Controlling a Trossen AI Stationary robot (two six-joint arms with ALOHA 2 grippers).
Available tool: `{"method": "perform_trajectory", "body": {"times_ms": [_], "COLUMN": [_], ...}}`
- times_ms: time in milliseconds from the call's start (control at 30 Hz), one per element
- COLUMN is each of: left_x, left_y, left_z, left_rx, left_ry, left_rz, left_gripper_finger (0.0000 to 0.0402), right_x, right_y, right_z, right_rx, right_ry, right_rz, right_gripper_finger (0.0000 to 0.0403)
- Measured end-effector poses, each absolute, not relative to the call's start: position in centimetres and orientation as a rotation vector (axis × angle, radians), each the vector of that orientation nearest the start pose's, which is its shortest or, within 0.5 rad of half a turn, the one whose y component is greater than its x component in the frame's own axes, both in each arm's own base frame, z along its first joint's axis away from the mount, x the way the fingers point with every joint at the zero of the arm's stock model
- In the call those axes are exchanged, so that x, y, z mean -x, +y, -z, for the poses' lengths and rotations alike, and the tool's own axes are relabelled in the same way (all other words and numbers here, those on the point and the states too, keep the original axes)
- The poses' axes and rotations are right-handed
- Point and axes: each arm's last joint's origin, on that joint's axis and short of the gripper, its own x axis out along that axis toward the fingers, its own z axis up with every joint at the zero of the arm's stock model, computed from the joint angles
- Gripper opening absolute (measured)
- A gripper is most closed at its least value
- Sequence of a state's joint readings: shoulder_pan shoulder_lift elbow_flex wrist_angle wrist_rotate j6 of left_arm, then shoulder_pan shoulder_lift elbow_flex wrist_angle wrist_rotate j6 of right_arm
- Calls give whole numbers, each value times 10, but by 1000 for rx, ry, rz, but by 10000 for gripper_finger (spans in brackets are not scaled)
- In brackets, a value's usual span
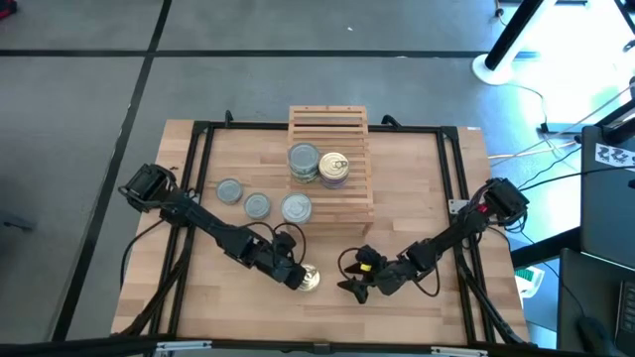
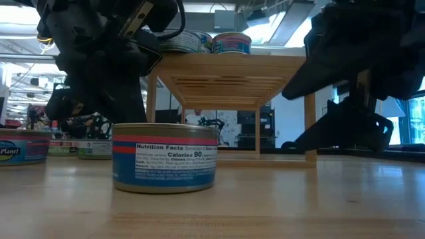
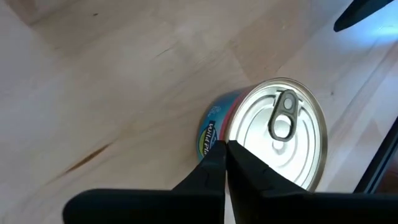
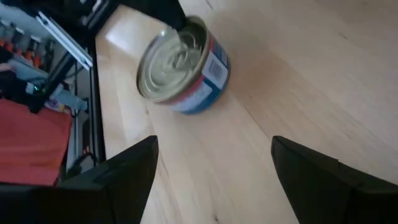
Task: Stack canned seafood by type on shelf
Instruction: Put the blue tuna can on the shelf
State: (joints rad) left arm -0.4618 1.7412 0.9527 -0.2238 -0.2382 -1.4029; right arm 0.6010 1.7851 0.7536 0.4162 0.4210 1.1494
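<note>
One golden ring-pull tin point(image 1: 310, 280) point(image 2: 165, 158) point(image 3: 280, 134) point(image 4: 180, 65) stands upright on the table near its near edge. My left gripper point(image 1: 296, 277) point(image 3: 225, 152) is shut, with its tips at the tin's left side. My right gripper point(image 1: 355, 286) point(image 4: 214, 142) is open to the tin's right and clear of it. The slatted shelf point(image 1: 330, 124) point(image 2: 232, 66) carries two grey-topped tins point(image 1: 304, 161) and a golden-topped stack point(image 1: 333, 169). Two grey-topped tins point(image 1: 230, 191) point(image 1: 257, 205) point(image 1: 296, 208) sit on the tabletop left of the shelf. My left gripper has its shut fingertips point(image 3: 214, 155) at the rim point(image 3: 231, 140) of the golden tin, on the side toward the table's left, slanting down from above. Whether they touch the rim, I cannot tell. The tin stands flat on the table.
A black frame rail point(image 1: 198, 188) runs round the tabletop, and cables trail beside both arms. The shelf stands on legs point(image 2: 151, 113), with open room beneath it. Bare tabletop lies between the shelf and the near tin.
</note>
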Motion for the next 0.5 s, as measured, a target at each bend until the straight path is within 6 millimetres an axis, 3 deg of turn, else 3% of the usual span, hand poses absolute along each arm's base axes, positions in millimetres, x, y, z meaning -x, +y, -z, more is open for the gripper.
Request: {"method": "perform_trajectory", "body": {"times_ms": [500], "left_x": [-312], "left_y": [-132], "left_z": [-154], "left_rx": [939], "left_ry": [794], "left_rz": [-426], "left_gripper_finger": [0], "right_x": [-280], "right_y": [177], "right_z": [-129], "right_rx": [-956], "right_ry": [541], "right_rz": [187], "right_gripper_finger": [312]}}
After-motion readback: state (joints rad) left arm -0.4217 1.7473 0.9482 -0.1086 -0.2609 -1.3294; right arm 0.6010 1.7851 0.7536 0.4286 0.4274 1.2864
